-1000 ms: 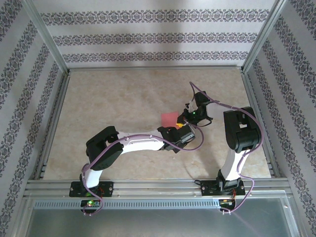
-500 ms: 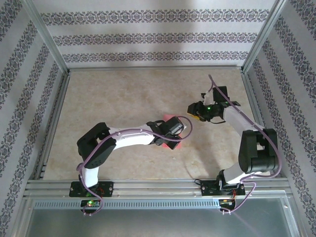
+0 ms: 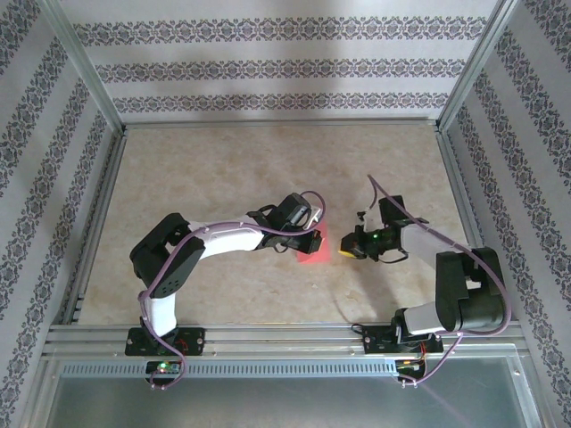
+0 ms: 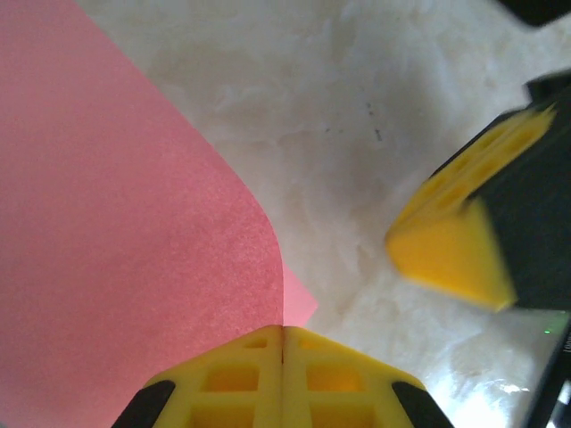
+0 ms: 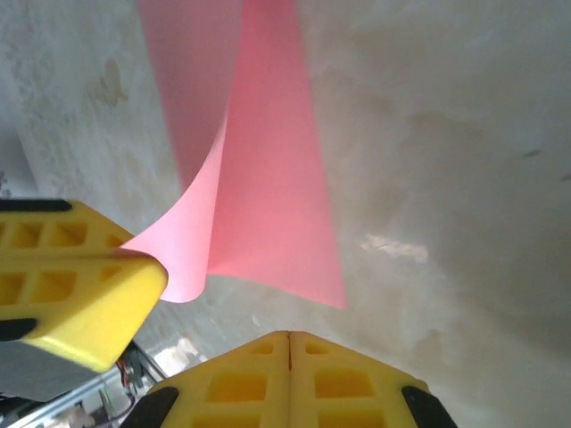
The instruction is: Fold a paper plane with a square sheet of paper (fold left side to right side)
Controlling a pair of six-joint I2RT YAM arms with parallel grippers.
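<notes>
Your left end effector (image 3: 311, 239), clamped on an edge of the square sheet of paper (image 3: 318, 254), curls it rightward over the counter (image 3: 223, 169). Rt end effector (image 3: 346, 247) has just swung in beside it, fingers snapped together, empty (presser, prob.). Fold's underway, no crease yet.

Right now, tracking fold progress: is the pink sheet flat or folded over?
Curled over, uncreased: the shut left gripper holds an edge of the square sheet of paper, bowing it over the rest.
</notes>
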